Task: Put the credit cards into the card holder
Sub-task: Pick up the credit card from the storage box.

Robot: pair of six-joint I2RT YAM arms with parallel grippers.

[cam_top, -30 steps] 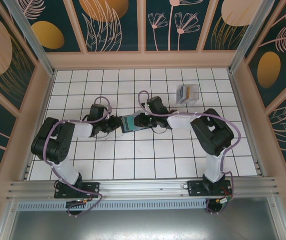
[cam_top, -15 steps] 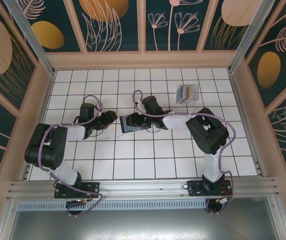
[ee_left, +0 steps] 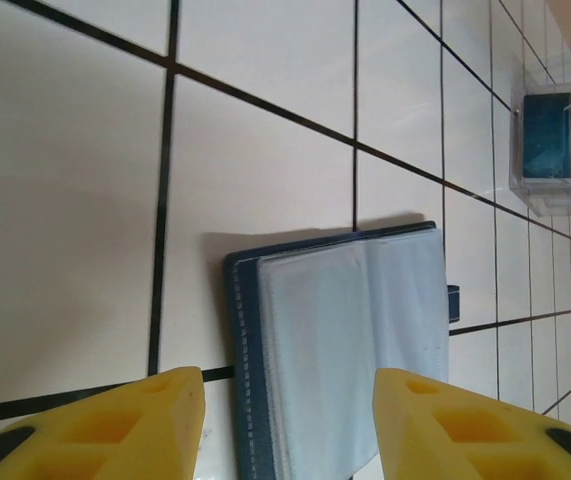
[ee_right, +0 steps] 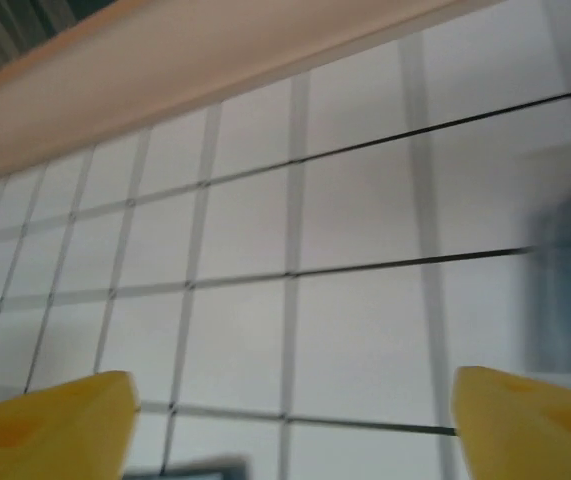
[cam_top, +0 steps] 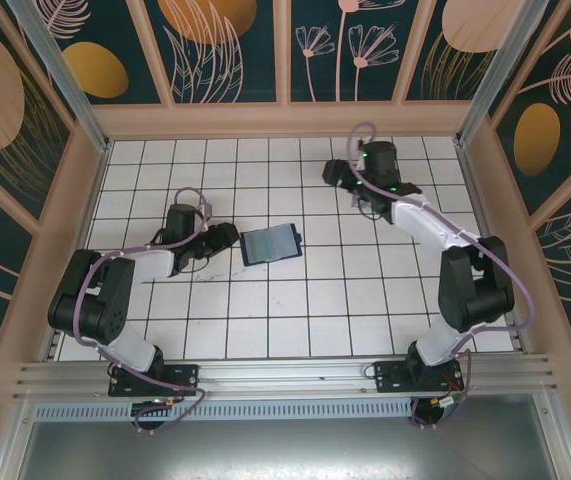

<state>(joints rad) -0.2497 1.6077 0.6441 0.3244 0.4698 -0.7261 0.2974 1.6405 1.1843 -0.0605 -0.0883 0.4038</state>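
Both my tools are released, gripping nothing.
My left tool (ee_left: 287, 385) has its jaws parted, with the holder (ee_left: 350, 320) lying open on the table (ee_left: 65, 180) just ahead of it. The cards (ee_left: 557, 135) stand in a clear rack (ee_left: 565, 200) farther ahead, to the right. My right tool (ee_right: 290, 400) gapes wide above the table.

Bright, even light washes the white table (cam_top: 265, 310), leaving only soft, faint shadows such as the one edging the card holder (ee_left: 345, 340). The top and left wrist views are sharp. The right wrist view is smeared with blur, its grid lines and right edge streaked and soft.
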